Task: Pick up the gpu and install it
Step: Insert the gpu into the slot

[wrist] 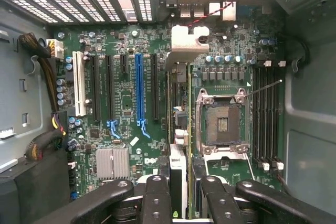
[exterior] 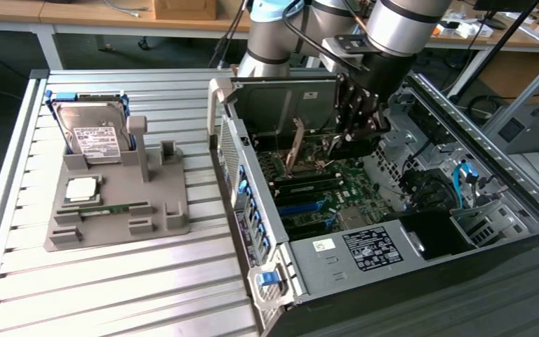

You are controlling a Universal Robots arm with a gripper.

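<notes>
The gpu (wrist: 178, 171) is a thin dark card seen edge-on in the wrist view, with its silver bracket (wrist: 188, 43) at the far end, toward the case's rear slot openings. My gripper (wrist: 185, 190) is shut on it, one black finger on each side. The card hangs inside the open computer case above the motherboard (wrist: 121, 103), parallel to the expansion slots, between the blue slot (wrist: 139, 90) and the bare CPU socket (wrist: 223, 121). In the exterior view my gripper (exterior: 354, 137) reaches down into the case with the dark gpu (exterior: 337, 151) below it.
Case walls (exterior: 236, 161) and drive bays with cables (exterior: 457, 186) ring the motherboard. On the slatted table at the exterior view's left stands a grey fixture (exterior: 171, 217) with a silver hard drive (exterior: 92, 133), a CPU (exterior: 82, 188) and a green memory stick (exterior: 110, 208).
</notes>
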